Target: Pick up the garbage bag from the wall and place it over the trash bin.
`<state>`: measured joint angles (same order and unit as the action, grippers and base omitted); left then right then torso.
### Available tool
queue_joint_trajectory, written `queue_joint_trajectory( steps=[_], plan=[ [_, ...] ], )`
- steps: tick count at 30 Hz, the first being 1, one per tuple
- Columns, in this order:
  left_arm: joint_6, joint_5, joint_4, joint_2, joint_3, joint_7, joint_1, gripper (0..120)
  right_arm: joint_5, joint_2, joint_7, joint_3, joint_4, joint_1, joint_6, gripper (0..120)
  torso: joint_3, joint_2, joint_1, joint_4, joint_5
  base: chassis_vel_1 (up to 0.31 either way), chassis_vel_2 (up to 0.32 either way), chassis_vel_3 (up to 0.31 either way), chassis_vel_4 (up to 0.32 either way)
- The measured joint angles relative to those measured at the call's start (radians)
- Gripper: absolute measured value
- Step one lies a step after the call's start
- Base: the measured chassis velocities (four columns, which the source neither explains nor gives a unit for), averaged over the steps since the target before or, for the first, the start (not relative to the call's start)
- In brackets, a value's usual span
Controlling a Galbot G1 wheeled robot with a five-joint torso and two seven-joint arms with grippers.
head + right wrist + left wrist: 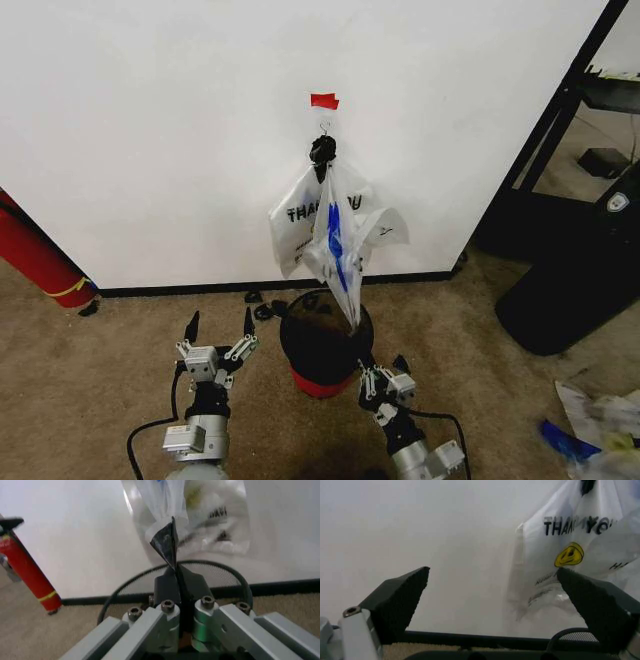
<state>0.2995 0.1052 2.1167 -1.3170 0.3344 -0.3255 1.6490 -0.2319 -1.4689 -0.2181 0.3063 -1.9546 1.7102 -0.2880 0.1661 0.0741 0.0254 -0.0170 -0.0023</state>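
Observation:
The garbage bag [338, 250], thin clear plastic with a blue streak, hangs from a hook under red tape [324, 101] on the white wall [150, 130]. Its lower tip is held in my right gripper over the trash bin [322, 345], a round black basket with a red base. My left gripper [218, 330] stands open left of the bin, well above the carpet. Between its fingers in the left wrist view [492, 572] I see wall and hanging plastic [570, 551] printed THANK YOU with a yellow smiley. My right gripper [380, 380] is shut at the bin's front right, below the bag [165, 502], its closed tips [171, 528] pointing level and holding its lower tip.
A red cylinder [40, 260] leans at the far left by the baseboard. A large black bin [570, 290] and a black shelf frame [560, 110] stand at the right. Plastic litter [600, 420] lies on the carpet at the front right. Small black bits [265, 305] lie behind the bin.

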Motion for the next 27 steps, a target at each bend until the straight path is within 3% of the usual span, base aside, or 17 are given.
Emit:
queue_joint_trajectory(
  steps=[7, 10, 14, 27],
  plan=[
    [-0.008, 0.009, 0.022, 0.015, -0.017, 0.0, -0.002, 100, 0.009, -0.001, 0.004, 0.001, 0.011, 0.015, -0.026, 0, 0.0, 0.0, 0.0, 0.0, 0.0002, 0.0, 0.0, 0.0, 0.0],
    [-0.015, 0.015, 0.032, 0.026, -0.021, 0.0, -0.011, 100, 0.0, 0.0, 0.008, 0.003, 0.007, 0.011, -0.024, 0, 0.0, 0.0, 0.0, -0.0012, 0.0023, 0.0, 0.0, 0.0, 0.0],
    [-0.023, 0.024, 0.035, 0.042, -0.024, 0.0, -0.023, 100, -0.007, 0.013, 0.011, 0.006, -0.014, 0.015, -0.024, 0, 0.0, 0.0, 0.0, -0.0001, 0.0058, 0.0, 0.0, 0.0, 0.0],
    [-0.025, 0.028, 0.014, 0.028, -0.038, 0.0, -0.025, 100, -0.015, 0.073, 0.027, 0.148, -0.095, 0.087, -0.071, 0, 0.0, 0.0, 0.0, -0.0001, 0.0024, 0.0, 0.0, 0.0, 0.0]
  ],
)
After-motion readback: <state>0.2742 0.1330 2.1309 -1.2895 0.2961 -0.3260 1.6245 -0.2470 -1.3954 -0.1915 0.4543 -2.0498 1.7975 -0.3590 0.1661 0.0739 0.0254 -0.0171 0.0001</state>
